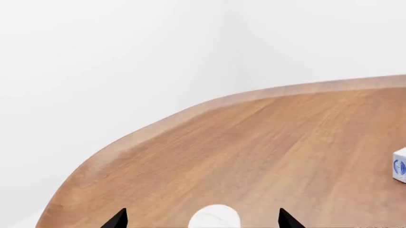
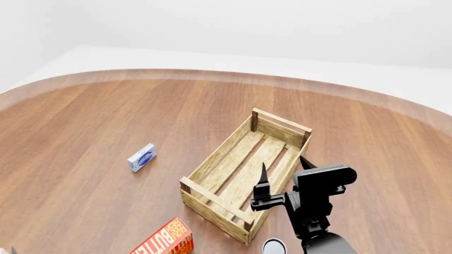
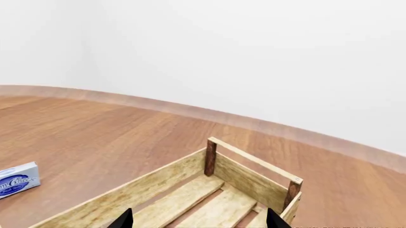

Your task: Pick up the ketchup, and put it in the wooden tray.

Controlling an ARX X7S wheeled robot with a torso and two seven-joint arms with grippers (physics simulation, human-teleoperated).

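**Ketchup not yet gripped; wooden tray waiting empty**

Left wrist view: the left gripper (image 1: 203,220) is held with its tips wide apart, and a white rounded shape between them is probably the cap of the ketchup (image 1: 214,217). The body is cut off, so its long axis cannot be told; a blue-white box (image 1: 400,164) lies on the desk (image 1: 254,142). Head view: the wooden tray (image 2: 211,163) is seen empty, its long axis running from near left to far right, with the right gripper (image 2: 284,172) spread open over its near end; no ketchup is seen inside the tray. Right wrist view: the right gripper (image 3: 199,220) is shown parted above the tray's slats. The grasp is judged the step in hand; closing on the bottle is called for next.
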